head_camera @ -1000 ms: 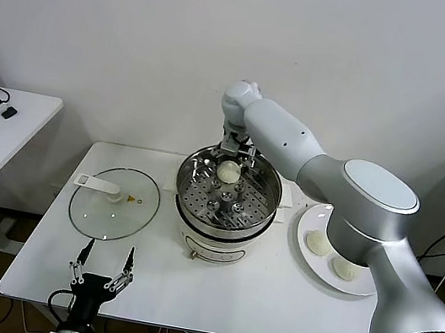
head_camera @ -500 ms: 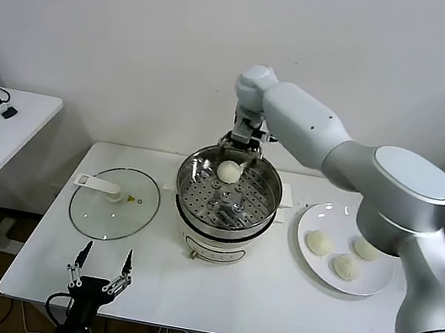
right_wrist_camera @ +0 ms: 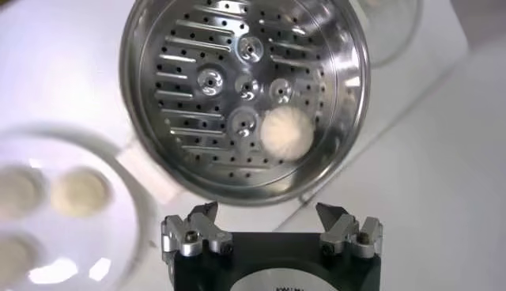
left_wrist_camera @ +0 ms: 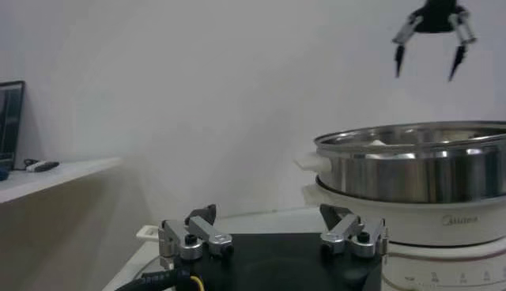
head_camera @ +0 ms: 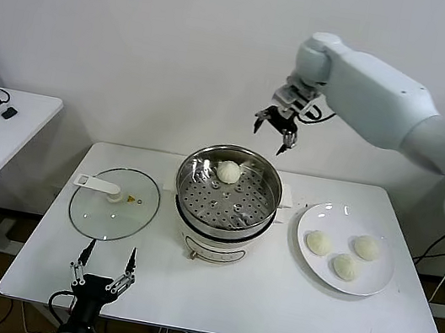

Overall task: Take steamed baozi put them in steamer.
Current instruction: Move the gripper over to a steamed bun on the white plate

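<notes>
Left gripper (head_camera: 101, 276) parked low at the near table edge, fingers spread, holding nothing; leave as is. Glass lid (head_camera: 114, 203) flat on the table left of the steamer (head_camera: 228, 191), out of the path. One baozi in the steamer (head_camera: 228, 171) sitting on the perforated floor toward the far rim; rest of the floor free. Right gripper (head_camera: 275, 130) hovering above and just right of the steamer, jaws wide, empty. Three baozi on the plate (head_camera: 321, 243) at the right, grouped close on the white plate (head_camera: 314, 217).

Next step, by judgement: swing right, come down vertically over the nearest-left plate bun, centre jaws across the dome, close softly to avoid denting dough. Lift clear of the steamer rim before traversing. Drop on open floor, nearer side, apart from the bun already inside.
</notes>
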Robot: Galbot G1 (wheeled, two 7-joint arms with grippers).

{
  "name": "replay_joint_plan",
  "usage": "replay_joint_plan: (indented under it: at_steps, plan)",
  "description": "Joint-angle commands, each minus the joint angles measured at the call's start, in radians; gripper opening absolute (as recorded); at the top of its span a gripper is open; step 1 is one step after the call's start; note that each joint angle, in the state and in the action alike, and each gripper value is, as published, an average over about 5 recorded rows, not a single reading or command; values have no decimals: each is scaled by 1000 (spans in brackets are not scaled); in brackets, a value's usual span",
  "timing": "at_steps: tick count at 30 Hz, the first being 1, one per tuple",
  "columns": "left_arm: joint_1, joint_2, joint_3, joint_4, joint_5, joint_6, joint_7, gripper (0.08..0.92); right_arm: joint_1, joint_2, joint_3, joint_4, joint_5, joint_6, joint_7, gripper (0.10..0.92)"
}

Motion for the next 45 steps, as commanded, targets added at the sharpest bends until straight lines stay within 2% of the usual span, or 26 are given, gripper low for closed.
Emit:
replay_joint_plan:
  at_steps: [1, 10, 20, 36, 45]
  plan:
    - [2, 2, 1, -8, 3, 0, 1, 823, -9, -237, -60, 25, 215, -274, -18, 823]
    - [10, 1, -3, -8, 0, -3, 1, 823, -178, -328, 64, 33, 63, -306, -42, 823]
    - [19, -2, -5, -8, -1, -8, -3, 823, -337, -306, 178, 50, -141, -265, -53, 823]
    - [28, -4, -8, 10, -12, -16, -12, 823, -452, -257, 220, 24, -210, -255, -44, 823]
    - [31, -3, -5, 17, -14, -19, -10, 823, -511, -230, 292, -28, -256, -219, 10, 823]
